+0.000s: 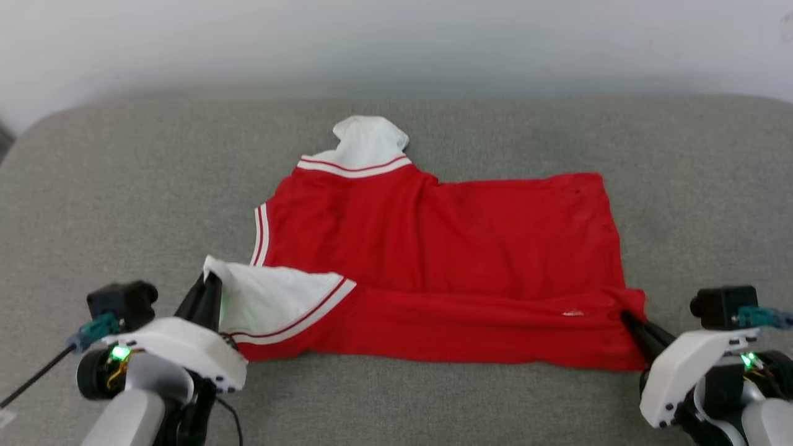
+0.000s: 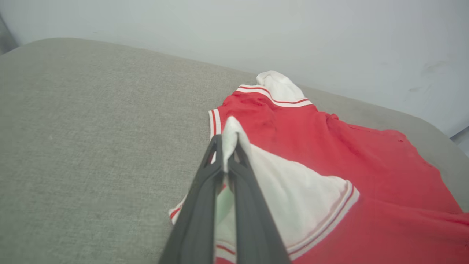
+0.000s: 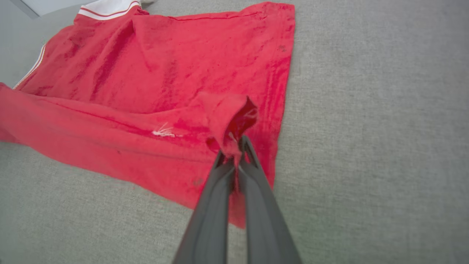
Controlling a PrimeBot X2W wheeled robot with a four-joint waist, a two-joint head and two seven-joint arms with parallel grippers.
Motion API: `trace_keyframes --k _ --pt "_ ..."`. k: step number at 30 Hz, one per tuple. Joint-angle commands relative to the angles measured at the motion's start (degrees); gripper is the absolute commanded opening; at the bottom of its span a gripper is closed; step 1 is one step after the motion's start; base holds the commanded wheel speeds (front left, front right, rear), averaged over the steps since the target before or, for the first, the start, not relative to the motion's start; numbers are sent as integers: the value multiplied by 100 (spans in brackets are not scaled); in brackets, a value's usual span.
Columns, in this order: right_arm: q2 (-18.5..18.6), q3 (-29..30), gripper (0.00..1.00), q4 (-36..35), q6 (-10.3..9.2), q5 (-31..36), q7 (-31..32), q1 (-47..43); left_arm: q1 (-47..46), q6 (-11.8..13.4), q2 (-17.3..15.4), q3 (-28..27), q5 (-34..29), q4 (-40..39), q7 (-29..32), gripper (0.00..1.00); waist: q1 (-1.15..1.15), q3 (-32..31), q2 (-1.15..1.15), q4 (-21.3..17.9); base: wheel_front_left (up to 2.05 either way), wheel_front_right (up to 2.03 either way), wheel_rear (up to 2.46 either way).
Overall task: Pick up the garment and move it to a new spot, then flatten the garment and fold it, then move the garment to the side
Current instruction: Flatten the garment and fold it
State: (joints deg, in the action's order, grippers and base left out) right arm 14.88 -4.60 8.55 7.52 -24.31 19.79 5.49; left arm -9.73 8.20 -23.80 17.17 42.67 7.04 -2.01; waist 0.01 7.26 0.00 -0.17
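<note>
The garment [image 1: 446,248], a bright red shirt with white sleeves and striped trim, lies spread on the grey cushion, its near long edge folded over toward the back. My left gripper [image 1: 207,282] is shut on the tip of the near white sleeve [image 2: 293,190], pinched between the dark fingers [image 2: 205,190]. My right gripper [image 1: 629,319] is shut on the red hem corner [image 3: 231,121] at the garment's right end, and that cloth bunches up above the fingertips [image 3: 249,154]. The far white sleeve [image 1: 365,142] sticks out at the back.
The grey cushion [image 1: 124,186] runs wide on both sides of the garment and ends at a pale wall [image 1: 396,43] behind. Its rounded left corner [image 1: 37,130] drops away. A thin black cable [image 1: 31,378] trails from my left wrist.
</note>
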Motion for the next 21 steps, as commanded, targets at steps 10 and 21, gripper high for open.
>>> trace_keyframes --k 10,21 --pt "73 -321 19 838 -6 218 -240 927 -1170 -680 340 237 101 1638 -78 0 -1 779 0 16 0 0 0" --pt "206 -619 100 1201 -5 9 -1084 969 -1449 -1150 427 228 408 2583 -52 100 -1 476 0 -18 0 0 0"
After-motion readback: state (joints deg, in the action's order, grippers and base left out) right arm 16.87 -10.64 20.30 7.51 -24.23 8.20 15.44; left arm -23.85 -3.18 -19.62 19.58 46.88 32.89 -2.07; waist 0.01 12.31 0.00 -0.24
